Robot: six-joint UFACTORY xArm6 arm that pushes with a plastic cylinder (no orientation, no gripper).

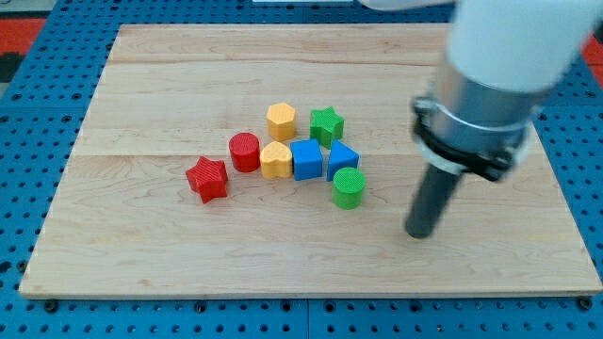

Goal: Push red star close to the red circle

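Note:
The red star [207, 179] lies left of the board's middle. The red circle [245, 152] stands just up and to the right of it, a small gap between them. My tip [420, 234] rests on the board far to the right of both, right of the green circle [348, 187]. The rod rises from the tip into the arm's grey and white body at the view's top right.
A cluster sits right of the red circle: a yellow block [276, 160], a blue cube [307, 159], a blue block [342, 157], a yellow hexagon [281, 121] and a green star [327, 124]. The wooden board [141, 254] lies on a blue pegboard.

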